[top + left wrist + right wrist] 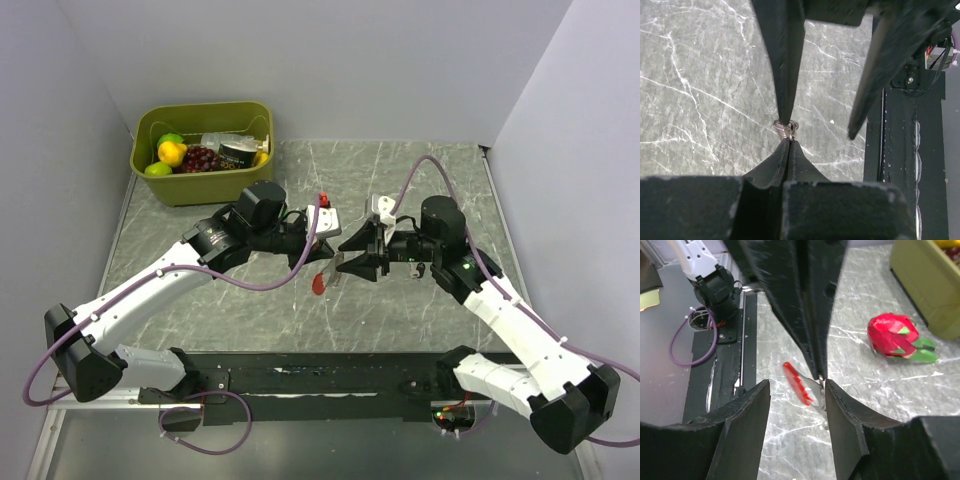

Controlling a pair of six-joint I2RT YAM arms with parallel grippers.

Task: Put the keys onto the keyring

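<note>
- Left gripper (789, 144) pinches the keyring (785, 128) tight; its red fob (318, 283) hangs at 6 o'clock.
- Right gripper (796, 385) is half open and closing, empty.
- I see no key; the threading is all left.

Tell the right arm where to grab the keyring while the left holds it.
Probably the red fob, coming in level from the right. The left gripper is shut on the metal loop, so only the slim fob hangs free below it, in line with the gap between the open right fingers.
</note>
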